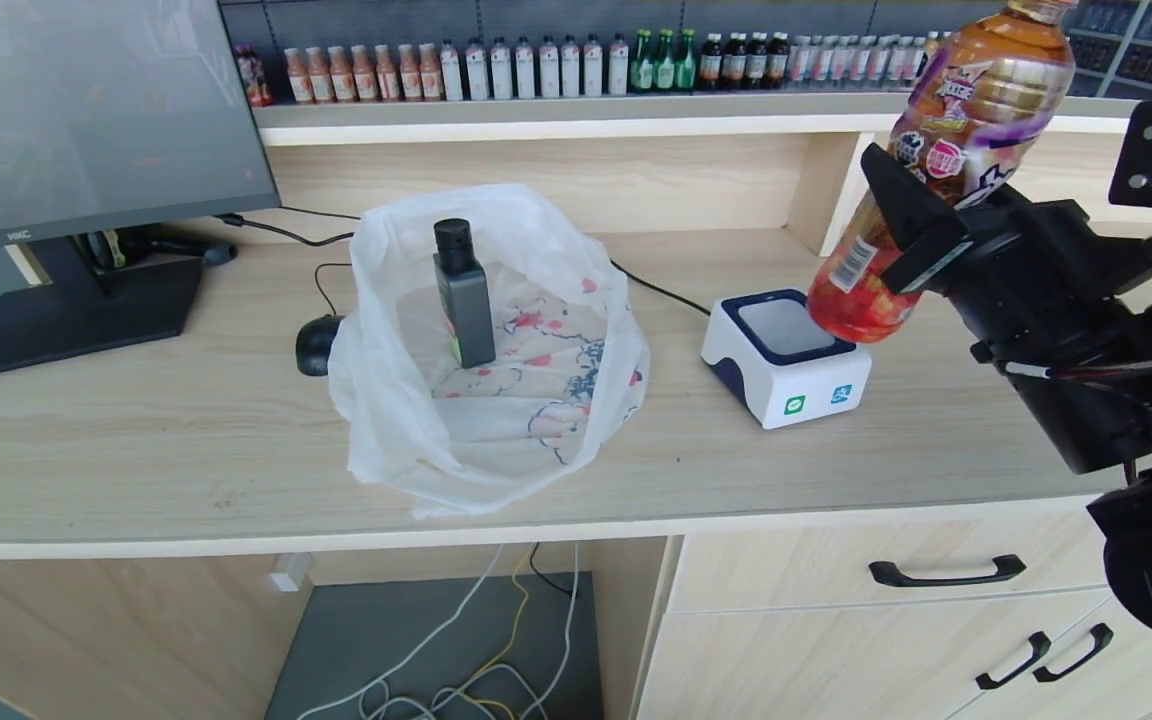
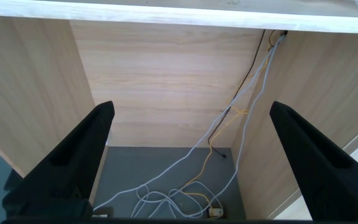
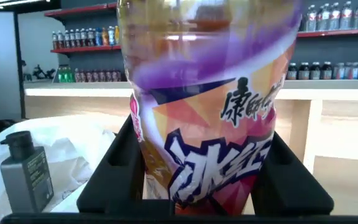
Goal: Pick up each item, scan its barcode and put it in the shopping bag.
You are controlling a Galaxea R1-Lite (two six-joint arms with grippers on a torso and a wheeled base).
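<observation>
Far left of the shopping bag (image 1: 406,420), a dark monitor (image 1: 86,110) stands on the pale wooden table (image 1: 136,440). A black mouse (image 1: 314,345) sits just beside the bag's left edge. The bag itself, thin white plastic with red and blue print, lies open on the table, its mouth spread wide. Inside it a dark grey bottle (image 1: 464,295) with a black cap stands upright. Behind the bag, a long row of drinks (image 1: 586,65) lines the shelf.

In front of the table, your left tool (image 2: 191,109) hangs with its two black fingers (image 2: 82,155) wide apart and nothing between them, facing a recess where white, yellow and black cables (image 2: 229,130) trail to the floor.

Right of the bag, a white-and-navy scanner (image 1: 786,360) rests on the table, its window facing up. Farther right again, your right tool (image 1: 926,225) is clamped around the middle of a tea bottle (image 1: 976,90), held in the air. The bottle leans, cap up and away from the bag, its base just above the scanner's right edge. Its barcode faces the bag's side.
</observation>
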